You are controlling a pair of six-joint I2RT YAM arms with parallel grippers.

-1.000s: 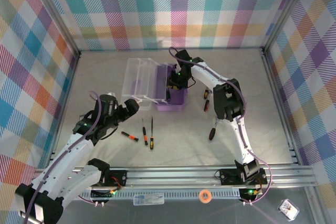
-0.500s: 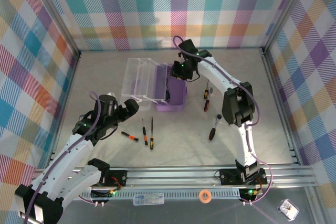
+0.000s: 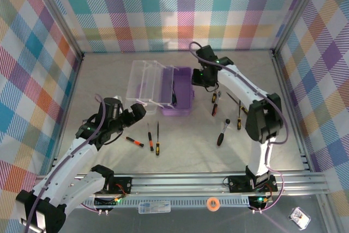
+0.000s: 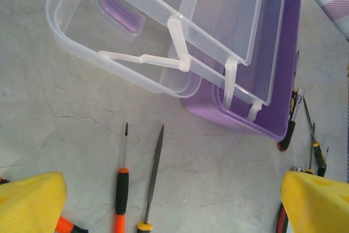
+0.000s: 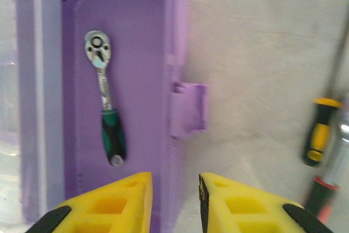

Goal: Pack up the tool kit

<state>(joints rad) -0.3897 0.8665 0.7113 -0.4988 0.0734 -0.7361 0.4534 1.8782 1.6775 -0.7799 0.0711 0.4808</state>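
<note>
Near-left bench: The left hand [image 4: 173, 195] hung well above the bench with its fingers spread wide and nothing between them, close to the near corner of the clear lid [image 3: 144, 83].
Loose screwdrivers: Three thin screwdrivers [image 3: 150, 138] lay unpacked just nearward of that hand, side by side, their shafts pointing roughly toward the far edge.
Right-side tools: More loose tools [image 3: 221, 133] lay scattered on the open bench to the right of the case, well apart from the three on the left.
Tool kit: The lilac case [image 3: 182, 112] stood mid-bench, toward the far edge, with its lid thrown open to the left. A green-handled ratchet [image 5: 106, 118] lay flat on its floor.
Right hand: The right hand [image 5: 175, 189] hung over the case's right rim, by the latch tab [image 5: 188, 110], fingers narrow and empty.
Step in hand, as judged: Fetching the next loose tool looked due. It called for rising clear of the rim and tab, opening the fingers wider, and closing across a handle rather than the thin shaft.
Room: The bench right of the case and toward the far edge lay open. The folded-back lid crowded the left side, so the left hand had to work nearward of it.
</note>
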